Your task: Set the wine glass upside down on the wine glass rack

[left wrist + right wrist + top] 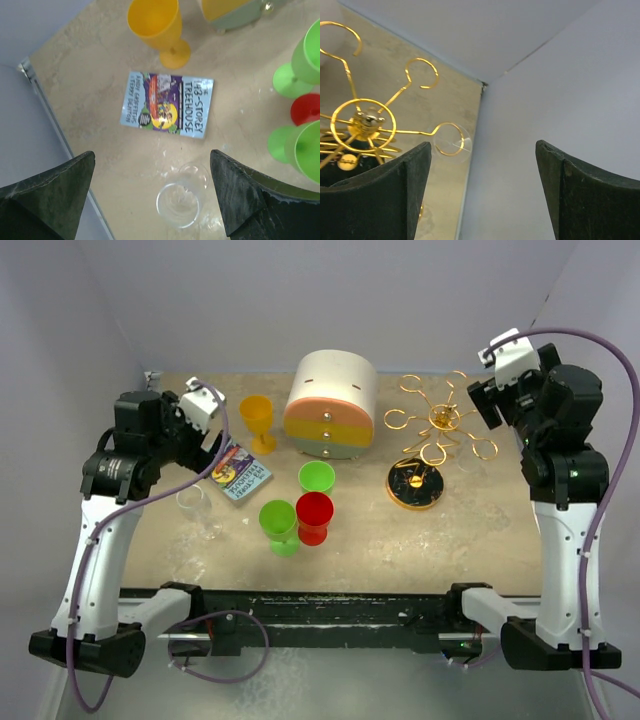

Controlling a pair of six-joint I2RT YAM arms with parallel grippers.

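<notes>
Top: wine glass rack (437, 423) stands far right, a second clear glass (195, 502) on the table at left.
Left wrist: left gripper (152, 197) gapes empty above it.
Right wrist: right gripper (482, 192) spread, empty. The wine glass (451, 143) foot apparently sits in a rack loop. Likely light, brittle, slick; grip the stem.

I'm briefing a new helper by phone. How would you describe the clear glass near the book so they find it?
Find the round box with orange and yellow bands at the back. Left of it and nearer lies a book; the glass sits at the book's near-left. Unlike the coloured goblets, it is see-through.
</notes>
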